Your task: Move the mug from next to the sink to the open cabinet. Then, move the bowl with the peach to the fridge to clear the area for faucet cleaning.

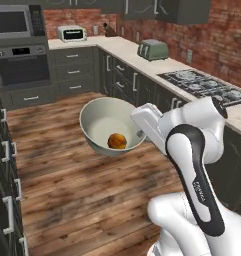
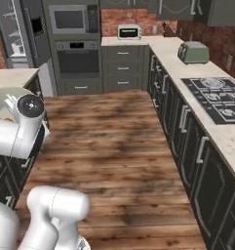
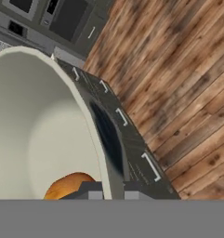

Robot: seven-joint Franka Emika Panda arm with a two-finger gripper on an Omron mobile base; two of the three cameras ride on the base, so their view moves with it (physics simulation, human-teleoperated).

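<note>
Bowl (image 1: 106,125) with peach (image 1: 117,141) carried above the wooden floor (image 1: 82,200). The gripper (image 3: 112,190) is clamping shut on the bowl's rim, one fingertip (image 3: 92,189) sitting inside beside the peach, the other outside the wall; the bowl is hanging clear of the floor, tilting slightly, with its off-white inside showing; the peach, the only content, is lying at the bottom of the bowl toward the gripper side. Beyond, on the right-hand tabletop (image 1: 142,62), a cooktop (image 1: 207,85) is lying nearest; a pale green toaster (image 1: 153,50) is standing further along; a white toaster oven (image 1: 72,33) is sitting in the far corner. On the far wall an oven (image 1: 22,65) is sitting below a microwave (image 1: 12,22).
</note>
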